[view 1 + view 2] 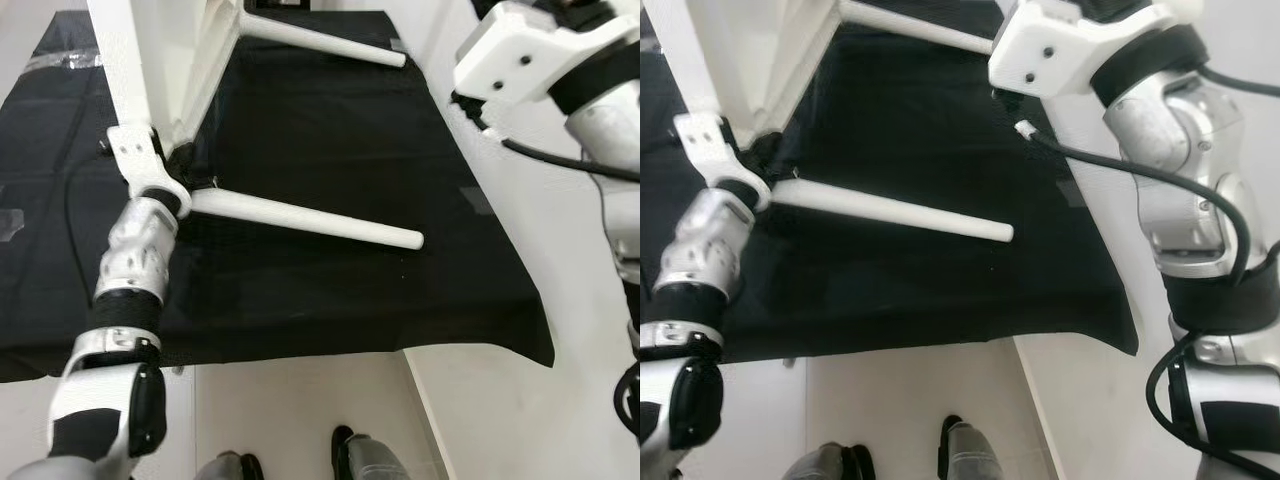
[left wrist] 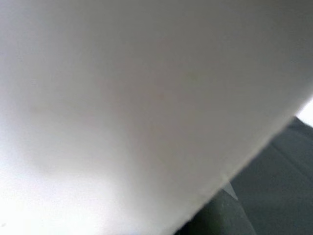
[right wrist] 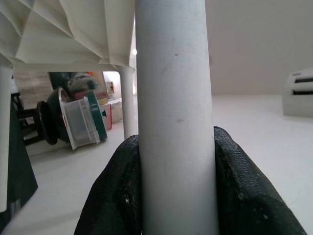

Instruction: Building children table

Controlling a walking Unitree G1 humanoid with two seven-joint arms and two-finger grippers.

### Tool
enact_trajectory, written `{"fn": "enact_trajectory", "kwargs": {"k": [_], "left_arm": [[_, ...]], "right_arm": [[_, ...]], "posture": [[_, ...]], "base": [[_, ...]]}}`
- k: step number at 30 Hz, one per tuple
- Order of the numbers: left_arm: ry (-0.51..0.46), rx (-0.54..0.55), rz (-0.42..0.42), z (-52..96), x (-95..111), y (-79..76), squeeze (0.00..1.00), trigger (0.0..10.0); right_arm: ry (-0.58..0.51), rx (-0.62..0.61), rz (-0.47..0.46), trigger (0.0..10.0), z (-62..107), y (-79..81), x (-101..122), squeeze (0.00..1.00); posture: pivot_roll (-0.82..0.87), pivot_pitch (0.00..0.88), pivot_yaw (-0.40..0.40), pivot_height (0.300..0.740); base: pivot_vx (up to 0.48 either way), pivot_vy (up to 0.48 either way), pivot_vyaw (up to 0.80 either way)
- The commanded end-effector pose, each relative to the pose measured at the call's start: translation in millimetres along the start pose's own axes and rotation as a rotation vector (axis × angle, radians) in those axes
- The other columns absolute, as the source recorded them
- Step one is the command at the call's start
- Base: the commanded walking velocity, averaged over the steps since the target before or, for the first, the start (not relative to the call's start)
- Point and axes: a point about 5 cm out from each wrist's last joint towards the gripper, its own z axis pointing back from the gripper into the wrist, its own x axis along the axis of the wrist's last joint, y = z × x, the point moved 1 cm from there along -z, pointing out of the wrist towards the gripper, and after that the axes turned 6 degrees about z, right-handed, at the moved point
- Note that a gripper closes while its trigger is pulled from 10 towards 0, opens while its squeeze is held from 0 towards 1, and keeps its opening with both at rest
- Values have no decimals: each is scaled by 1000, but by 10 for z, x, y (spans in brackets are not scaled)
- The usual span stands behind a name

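Note:
The white children's table (image 1: pixel 150 50) lies on its side on a black cloth (image 1: pixel 330 130). Two white round legs stick out toward my right, a near leg (image 1: pixel 310 220) and a far leg (image 1: pixel 320 40). My left arm (image 1: pixel 135 250) reaches up to the table's edge by the base of the near leg, and its white wrist mount (image 1: pixel 135 150) rests against the tabletop, a black finger showing beside it. In the left wrist view a white table surface (image 2: pixel 122 98) sits very close. My right gripper (image 3: pixel 173 161) is shut on a white table leg (image 3: pixel 171 73), one black finger (image 3: pixel 117 191) on each side.
The black cloth ends at a front edge (image 1: pixel 300 345) with white floor (image 1: pixel 300 410) beyond, where my feet (image 1: pixel 350 450) stand. The right wrist view shows the table's ribbed underside (image 3: pixel 63 29), another leg (image 3: pixel 127 103), a green and white object (image 3: pixel 73 122) and a white box (image 3: pixel 298 93).

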Motion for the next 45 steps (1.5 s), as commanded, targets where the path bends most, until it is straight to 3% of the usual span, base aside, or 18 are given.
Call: {"fn": "enact_trajectory", "kwargs": {"k": [1, 5, 9, 12, 13, 15, 22, 26, 28, 35, 36, 37, 38, 41, 42, 43, 44, 45], "left_arm": [[-287, 185, -86, 79, 862, 586, 0, 10000], [-319, 179, -107, 74, 993, 584, 0, 10000], [-410, 137, -178, 58, 1363, 491, 0, 10000], [-558, -5, -291, 3, 2045, 86, 0, 10000], [-558, -5, -291, 3, 2045, 86, 0, 10000], [-615, -72, -339, -5, 2374, -138, 0, 10000], [-691, -199, -411, 8, 2943, -548, 0, 10000], [-680, -239, -401, -10, 3035, -656, 0, 10000], [-660, -268, -391, -31, 3013, -715, 0, 10000], [-475, -388, -341, -151, 2403, -870, 0, 10000], [-443, -408, -323, -155, 2274, -891, 0, 10000], [-388, -447, -299, -148, 2076, -936, 0, 10000], [-339, -484, -280, -124, 1875, -978, 0, 10000], [-276, -533, -252, -70, 1620, -1028, 0, 10000], [-249, -556, -245, -29, 1494, -1048, 310, 10000], [-249, -556, -245, -29, 1494, -1048, 310, 10000], [-228, -574, -235, 14, 1395, -1065, 1000, 10000], [-204, -587, -211, 67, 1285, -1072, 1000, 10000]], "right_arm": [[288, 108, -91, 0, 233, 292, -520, 0], [310, 119, -118, 0, 255, 354, -536, 0], [355, 160, -248, 0, 300, 615, -513, 0], [468, 255, -673, 0, 319, 1283, -385, 0], [468, 255, -673, 0, 319, 1283, -385, 0], [509, 311, -824, 0, 308, 1579, -276, 0], [582, 404, -995, 0, 329, 1994, -49, 0], [590, 426, -1029, 0, 335, 2074, 58, 0], [590, 440, -1043, 0, 348, 2113, 123, 0], [654, 526, -1078, 0, 539, 2388, 281, 0], [677, 515, -1055, 6980, 557, 2401, 257, 0], [688, 504, -1056, 10000, 572, 2400, 233, 0], [680, 484, -1071, 10000, 571, 2377, 214, 1000], [666, 444, -1096, 10000, 566, 2327, 180, 1000], [653, 426, -1107, 10000, 575, 2297, 162, 1000], [653, 426, -1107, 10000, 575, 2297, 162, 1000], [651, 412, -1106, 10000, 598, 2275, 137, 1000], [640, 409, -1121, 10000, 640, 2257, 122, 1000]], "posture": [[-122, 204, -28, 740], [-122, 204, -28, 740], [-69, 195, -32, 740], [6, 186, -23, 740], [6, 186, -23, 740], [38, 184, -16, 740], [109, 179, 7, 740], [119, 183, 17, 740], [122, 184, 23, 740], [99, 190, 32, 740], [96, 189, 33, 740], [91, 188, 34, 740], [84, 189, 37, 740], [78, 190, 38, 740], [72, 191, 37, 740], [72, 191, 37, 740], [69, 193, 36, 740], [64, 196, 35, 740]], "base": [[0, 0, 0], [0, 0, 0], [0, 0, 0], [0, 0, 0], [0, 0, 0], [0, 0, 0], [0, 0, 0], [0, 0, 0], [0, 0, 0], [0, 0, 0], [0, 0, 0], [0, 0, 0], [0, 0, 0], [0, 0, 0], [0, 0, 0], [0, 0, 0], [0, 0, 0], [0, 0, 0]]}}
